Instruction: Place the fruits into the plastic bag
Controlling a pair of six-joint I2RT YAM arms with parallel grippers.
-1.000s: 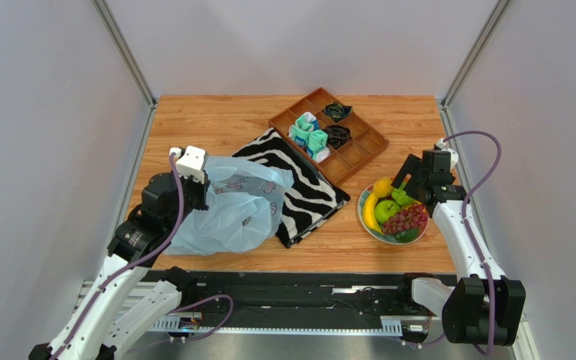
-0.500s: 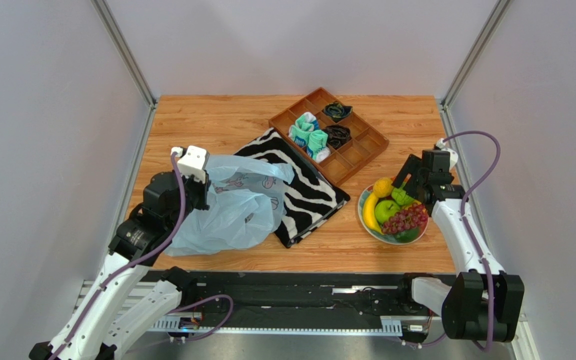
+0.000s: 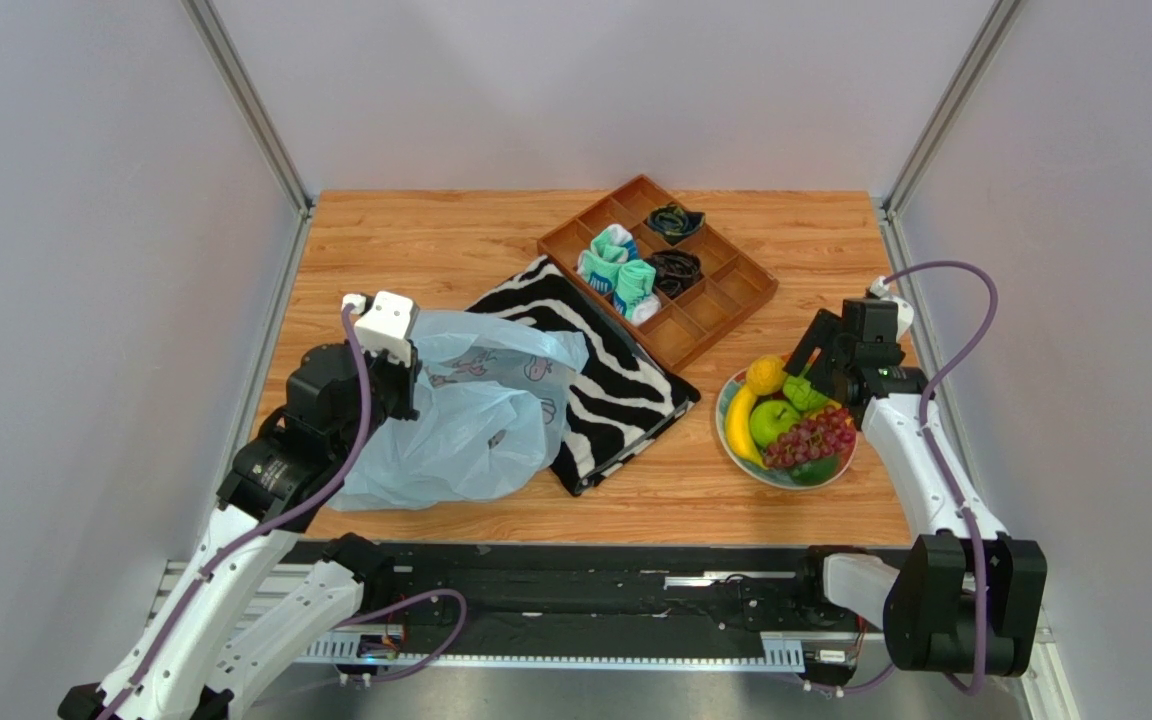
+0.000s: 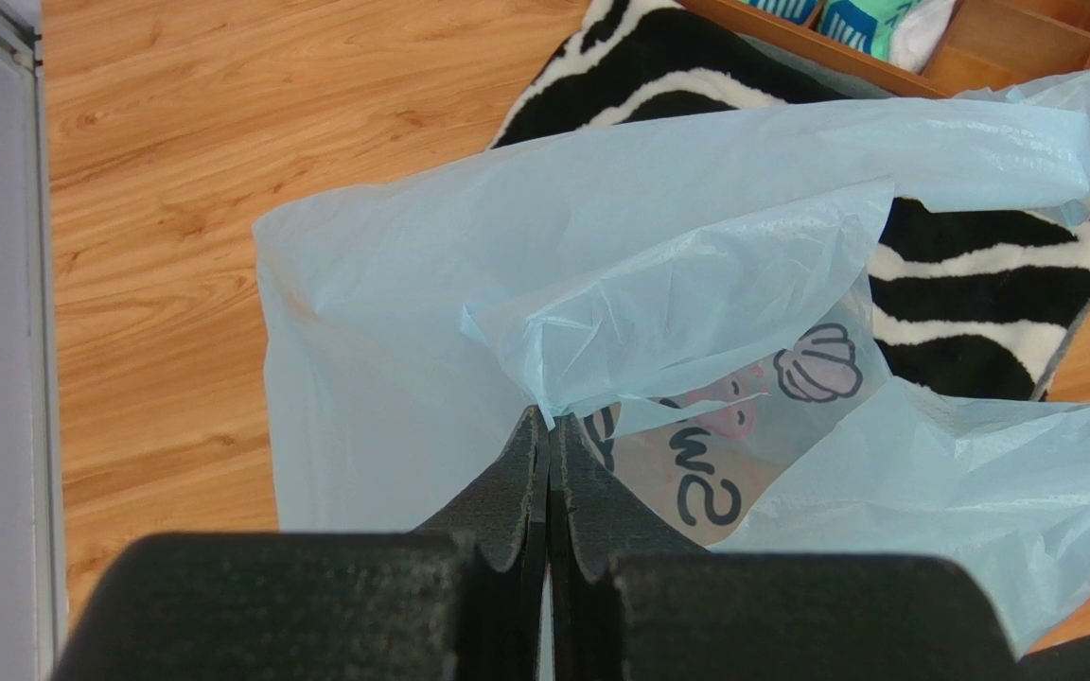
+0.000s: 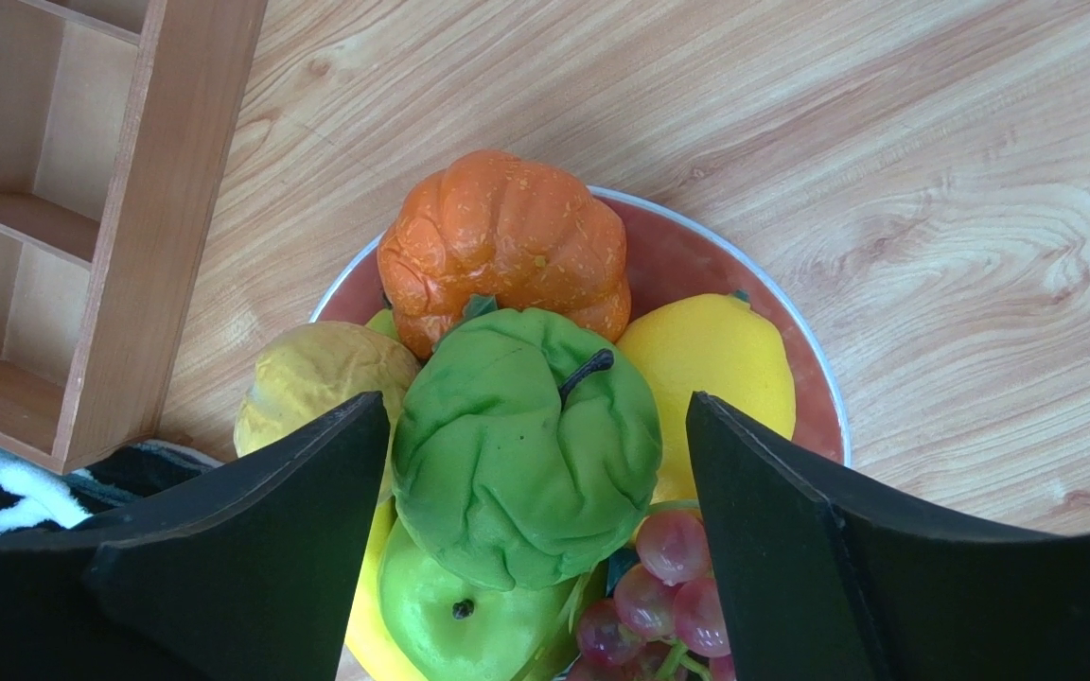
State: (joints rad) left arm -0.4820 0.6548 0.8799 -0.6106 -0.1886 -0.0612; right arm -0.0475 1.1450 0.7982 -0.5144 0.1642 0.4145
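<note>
The light-blue plastic bag (image 3: 462,413) lies on the table's left side, partly over the zebra cloth. My left gripper (image 4: 548,419) is shut on a bunched fold of the plastic bag (image 4: 508,284). The fruits sit in a bowl (image 3: 729,450) at right: banana (image 3: 739,425), green apple (image 3: 772,420), grape bunch (image 3: 812,438), lemon (image 3: 764,374). My right gripper (image 5: 537,412) hangs open over the bowl, its jaws either side of a wrinkled green fruit (image 5: 530,483) without clamping it. An orange fruit (image 5: 504,241), the lemon (image 5: 714,376) and grapes (image 5: 665,589) surround it.
A black-and-white zebra cloth (image 3: 612,375) lies mid-table under the bag's edge. Behind it stands a wooden compartment tray (image 3: 717,293) holding teal-and-white socks (image 3: 620,270) and dark items. Its corner (image 5: 153,213) is close to the bowl's left side.
The right gripper's jaws have narrowed a little around the green fruit, and the arm has shifted slightly over the bowl. The left gripper and bag have not moved.
</note>
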